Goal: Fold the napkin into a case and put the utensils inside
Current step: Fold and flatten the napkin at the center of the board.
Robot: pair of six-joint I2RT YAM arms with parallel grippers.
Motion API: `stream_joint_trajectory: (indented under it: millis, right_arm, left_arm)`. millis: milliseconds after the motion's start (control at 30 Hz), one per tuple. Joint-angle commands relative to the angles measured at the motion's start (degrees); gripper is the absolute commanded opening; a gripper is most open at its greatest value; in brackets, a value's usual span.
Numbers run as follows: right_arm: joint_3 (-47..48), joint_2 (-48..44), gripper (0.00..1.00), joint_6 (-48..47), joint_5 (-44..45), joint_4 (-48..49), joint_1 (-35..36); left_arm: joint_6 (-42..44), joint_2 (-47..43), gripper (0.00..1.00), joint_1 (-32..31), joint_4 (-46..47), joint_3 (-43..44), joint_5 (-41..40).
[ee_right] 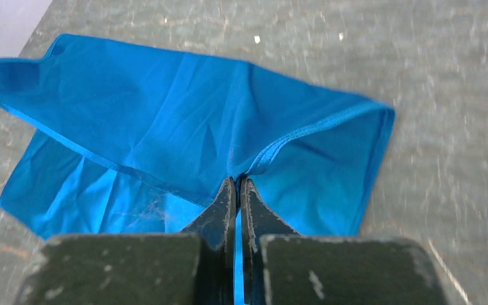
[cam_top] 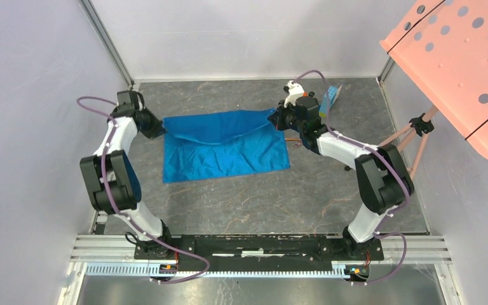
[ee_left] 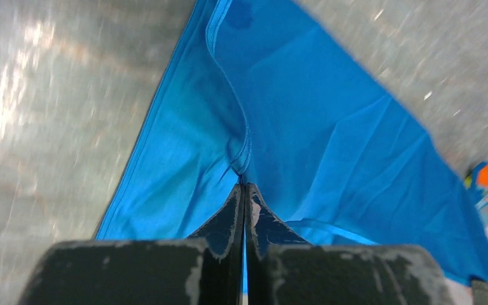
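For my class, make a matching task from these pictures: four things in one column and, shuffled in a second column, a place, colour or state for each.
Column one:
1. napkin
2. left pincer
3. right pincer
4. panel with holes

Column two:
A. pink, at the upper right of the top view
B. shut on the cloth's far left corner
C. bright blue, held at two corners
D. shut on the cloth's far right corner

Pairs: 1-C, 2-B, 3-D, 4-A

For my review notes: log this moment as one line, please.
stage: folding napkin | left gripper: shut on far-left corner | right gripper: shut on far-right corner | far edge: lifted | near part: on table
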Motion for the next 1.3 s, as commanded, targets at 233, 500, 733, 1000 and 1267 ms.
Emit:
stream_joint_trajectory:
  millis: [233,500,733,1000,1267]
  right_arm:
    - [-18.7,-11.8,0.0,5.3,-6.7,1.6,-2.0]
    - [-21.2,-14.4,0.0,4.5,-9.2,1.0,-2.1]
    - [-24.7,-21.6,0.0,4.5,-10.1,-2.7,-2.1]
    - [-33.1,-23.8,0.0,5.5,-11.0,0.0,-2.1]
    - [-30.8,-21.1,0.0,4.9,-11.1,-0.4,-2.0]
  left_arm:
    - [2.5,-18.3,0.02,0.2,-0.4,-26.3,3.6]
    - [5.2,-21.3,0.02,0.1,-4.3,-26.6,-1.6]
    - [4.2,-27.0,0.02,0.2,-7.9,-28.5,-3.2]
    - [-1.9,-28.1,0.02,0.1,-7.3,-35.0,-7.3]
    - [-1.3,-26.0,0.02,0.1,-9.4,-32.6,-8.8]
